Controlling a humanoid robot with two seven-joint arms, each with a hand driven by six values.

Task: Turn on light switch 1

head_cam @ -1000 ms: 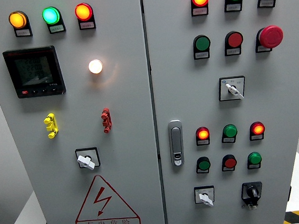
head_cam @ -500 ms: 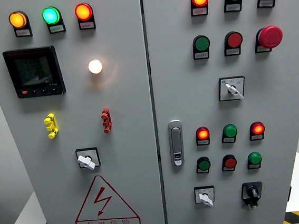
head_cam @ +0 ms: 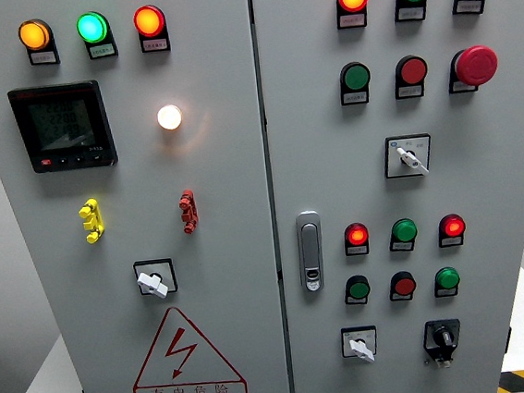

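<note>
Head view showed no robot hand at all, so whether either was open or holding anything could not be told. Light switch 1 was not identifiable by label; the likeliest candidate, the white rotary switch (head_cam: 152,281), sat at six o'clock from the glowing white lamp (head_cam: 169,116), which suggested the light was already on. A second earlier, dark fingers had shown at the bottom edge below the warning triangle (head_cam: 186,357); they had since withdrawn.

A big grey cabinet (head_cam: 242,282) holds everything on its two doors. On the left door, a white lamp (head_cam: 169,117) glows at 12 o'clock from the red switch (head_cam: 187,211) — a yellow switch (head_cam: 91,220) sits at its 9 o'clock.
</note>
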